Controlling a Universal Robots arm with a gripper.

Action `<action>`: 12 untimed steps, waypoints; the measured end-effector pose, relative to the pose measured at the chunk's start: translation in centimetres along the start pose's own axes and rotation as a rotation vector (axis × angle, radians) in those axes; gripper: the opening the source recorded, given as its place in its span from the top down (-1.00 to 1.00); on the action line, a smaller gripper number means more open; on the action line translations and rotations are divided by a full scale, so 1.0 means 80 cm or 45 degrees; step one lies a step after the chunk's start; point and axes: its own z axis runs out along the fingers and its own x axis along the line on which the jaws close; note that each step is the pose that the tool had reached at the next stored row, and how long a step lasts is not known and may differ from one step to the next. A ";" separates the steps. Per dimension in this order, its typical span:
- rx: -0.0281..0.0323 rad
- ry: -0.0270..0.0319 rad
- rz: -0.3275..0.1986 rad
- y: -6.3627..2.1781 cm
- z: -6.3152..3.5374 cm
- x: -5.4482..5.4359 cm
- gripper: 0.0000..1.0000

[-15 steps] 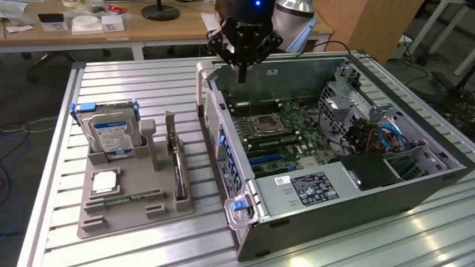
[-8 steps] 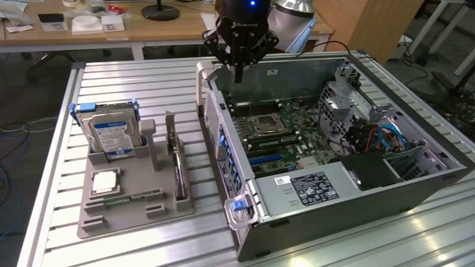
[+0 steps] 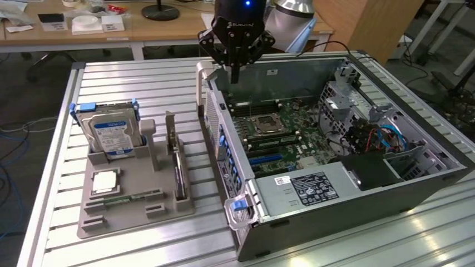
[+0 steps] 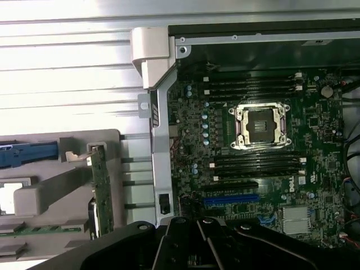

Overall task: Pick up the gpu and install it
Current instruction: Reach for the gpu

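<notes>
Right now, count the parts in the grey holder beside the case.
4: hard drive upright at the back, processor chip flat in the middle, memory stick in front of it, graphics card on edge nearest the case. None looks hidden.

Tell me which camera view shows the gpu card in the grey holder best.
The exterior view: the thin dark gpu card with its silver bracket stands on edge in the grey plastic holder, its whole length visible. The wrist view shows that card edge-on from above, a narrow green strip.
</notes>
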 end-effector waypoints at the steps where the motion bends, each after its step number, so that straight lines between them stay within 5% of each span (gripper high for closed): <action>1: 0.0000 0.0001 0.000 0.000 0.000 0.001 0.79; 12: 0.0000 0.0000 0.000 -0.001 0.000 0.012 0.79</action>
